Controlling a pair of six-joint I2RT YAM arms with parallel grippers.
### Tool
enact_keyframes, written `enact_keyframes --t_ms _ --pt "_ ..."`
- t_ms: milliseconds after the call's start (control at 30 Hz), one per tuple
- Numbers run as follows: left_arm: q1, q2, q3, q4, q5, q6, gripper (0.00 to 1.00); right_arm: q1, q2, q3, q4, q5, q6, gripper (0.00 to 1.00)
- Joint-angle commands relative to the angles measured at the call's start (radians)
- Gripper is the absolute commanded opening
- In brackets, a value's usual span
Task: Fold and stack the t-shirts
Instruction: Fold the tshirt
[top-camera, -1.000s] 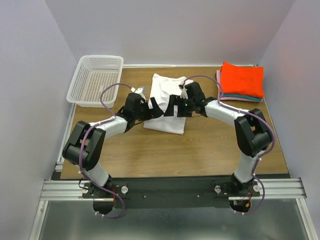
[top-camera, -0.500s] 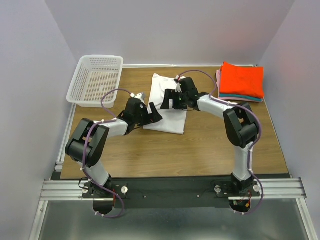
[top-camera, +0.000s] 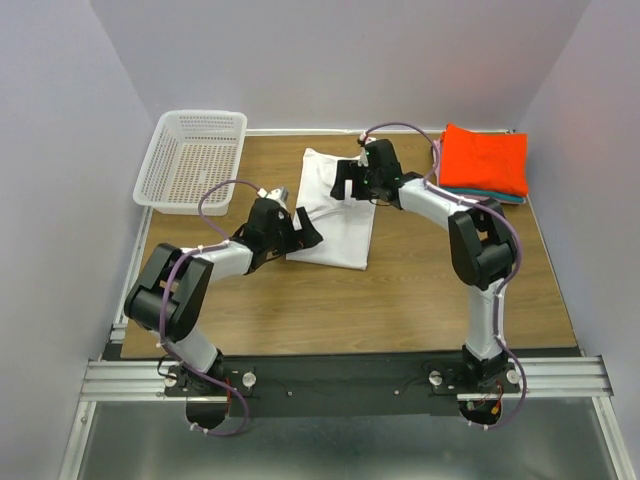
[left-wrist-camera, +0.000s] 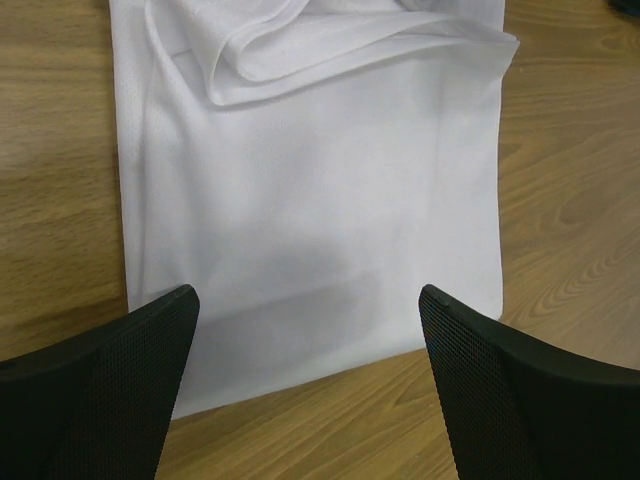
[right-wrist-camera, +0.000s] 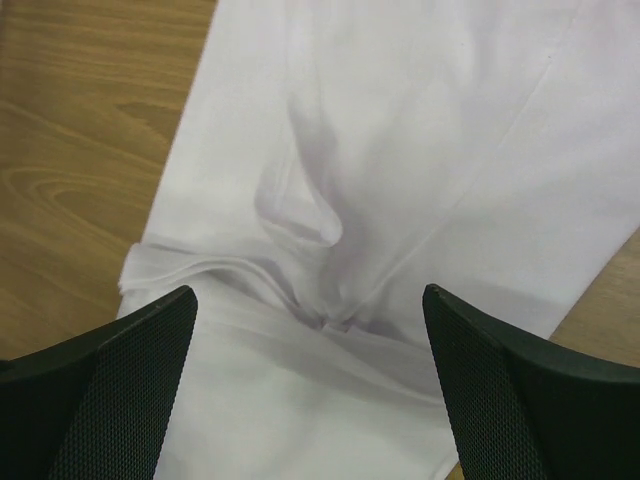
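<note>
A white t-shirt (top-camera: 340, 228) lies folded into a long strip on the wooden table (top-camera: 420, 290), running from the far edge toward me. My left gripper (top-camera: 306, 232) is open over its near left corner, where the shirt's flat near hem (left-wrist-camera: 320, 180) fills the left wrist view between my left gripper's (left-wrist-camera: 308, 300) jaws. My right gripper (top-camera: 349, 186) is open above the far end, over a bunched fold of the white cloth (right-wrist-camera: 400, 120); nothing is pinched between my right gripper's (right-wrist-camera: 308, 295) jaws. A stack of folded shirts (top-camera: 485, 160), orange-red on top with teal and pink edges below, sits at the far right.
A white mesh basket (top-camera: 190, 160) stands at the far left corner of the table. Grey walls close in on three sides. Bare wood lies between the shirt and the arm bases.
My right gripper has moved from the middle of the white shirt toward its far end. My left gripper has shifted slightly toward the near left corner. Both stayed open.
</note>
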Motion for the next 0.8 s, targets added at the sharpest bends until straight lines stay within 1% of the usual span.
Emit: enact_keyframes --t_ms 0,67,100,200,333,433,600,633,667,767 --pt "0.003 -0.07 -0.022 -0.032 -0.034 0.001 0.98 0.007 -0.141 -0.06 0.015 -0.077 -0.042 1.0" --pt "0.003 -0.11 -0.031 -0.041 -0.042 0.001 0.98 0.007 -0.168 -0.089 0.015 -0.143 -0.025 1.0" --pt "0.003 -0.125 -0.037 -0.044 -0.051 0.001 0.98 0.012 -0.174 -0.1 0.016 -0.222 0.0 1.0" --pt "0.003 -0.196 -0.071 -0.05 -0.066 -0.003 0.98 0.045 -0.178 -0.138 0.022 -0.304 0.036 1.0" --pt "0.003 -0.323 -0.128 -0.081 -0.097 -0.011 0.98 0.11 -0.14 -0.129 0.024 -0.321 0.058 1.0" --pt "0.003 -0.421 -0.186 -0.125 -0.131 -0.016 0.98 0.142 -0.073 -0.091 0.025 -0.324 0.084 1.0" --pt "0.003 -0.568 -0.252 -0.216 -0.221 -0.034 0.98 0.164 0.007 -0.022 0.025 -0.33 0.098 1.0" --pt "0.004 -0.59 -0.26 -0.234 -0.22 -0.037 0.98 0.165 0.021 -0.002 0.025 -0.33 0.102 1.0" --pt "0.004 -0.628 -0.27 -0.261 -0.255 -0.039 0.98 0.165 0.035 0.009 0.025 -0.327 0.112 1.0" --pt "0.004 -0.682 -0.284 -0.285 -0.286 -0.045 0.98 0.167 0.087 0.054 0.028 -0.303 0.106 1.0"
